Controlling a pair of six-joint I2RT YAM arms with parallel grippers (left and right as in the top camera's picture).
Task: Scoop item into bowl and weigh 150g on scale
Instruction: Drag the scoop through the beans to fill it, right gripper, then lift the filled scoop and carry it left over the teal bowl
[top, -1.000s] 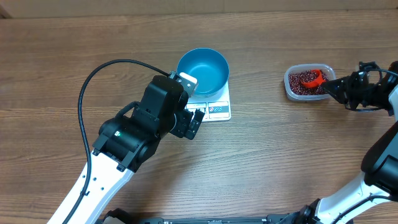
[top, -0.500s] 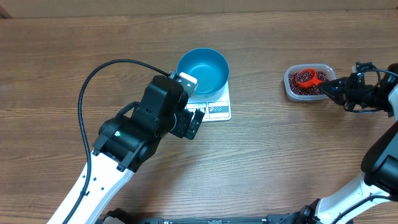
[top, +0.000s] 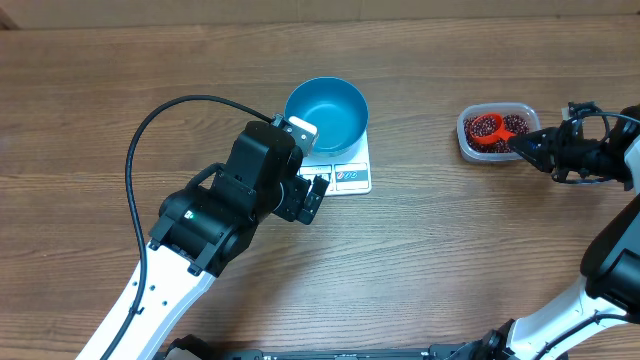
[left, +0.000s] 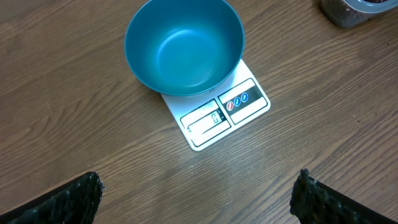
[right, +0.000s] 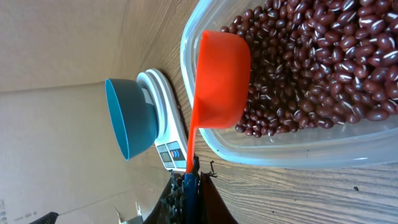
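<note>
orange scoop (top: 487, 128) gripped in closed right hand (top: 518, 144), cup end pointing toward bowl (top: 326, 110), over beans (right: 323, 62), left hand (left: 198, 199) wide open

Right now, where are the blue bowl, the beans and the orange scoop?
bowl (left: 183, 56), left wrist view, inside bottom.
beans (right: 323, 50), right wrist view, middle of the pile.
orange scoop (right: 222, 81), right wrist view, cup's outside.

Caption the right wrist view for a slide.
Right gripper holds orange scoop over tub of beans; blue bowl sits on scale.
</note>
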